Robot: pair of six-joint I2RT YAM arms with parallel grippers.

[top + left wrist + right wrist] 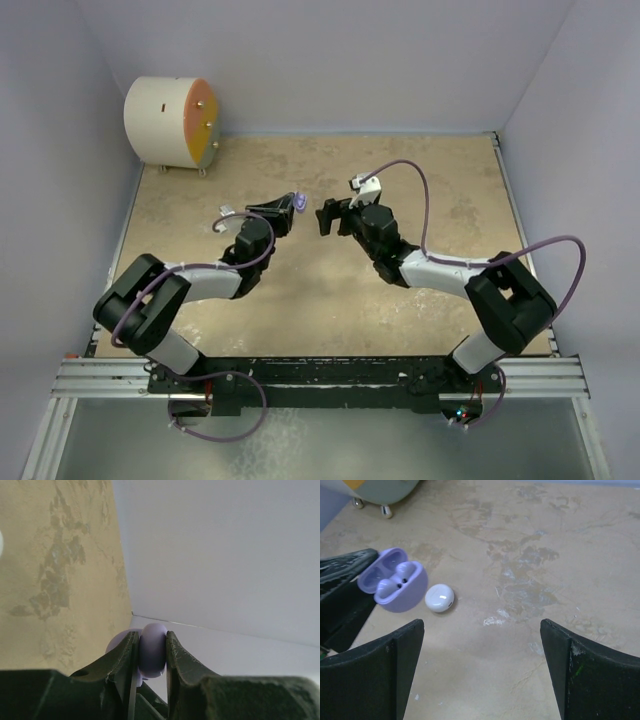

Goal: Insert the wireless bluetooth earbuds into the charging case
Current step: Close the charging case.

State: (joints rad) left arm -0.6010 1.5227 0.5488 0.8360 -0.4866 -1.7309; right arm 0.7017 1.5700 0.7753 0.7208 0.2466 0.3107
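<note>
Two earbuds in lilac case, left pincer clamping it, right pincer apart

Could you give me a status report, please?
Left gripper shut on open lilac charging case. Right gripper open, empty. Two lilac earbuds seated inside; white case closed on table. Nothing in the way.

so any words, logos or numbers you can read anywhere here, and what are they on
None can be read in any view.
lilac case: plain, no print shows.
white case: only a pale streak on top, probably glare.
drum: a tiny dark mark on its side, too small to read.
</note>
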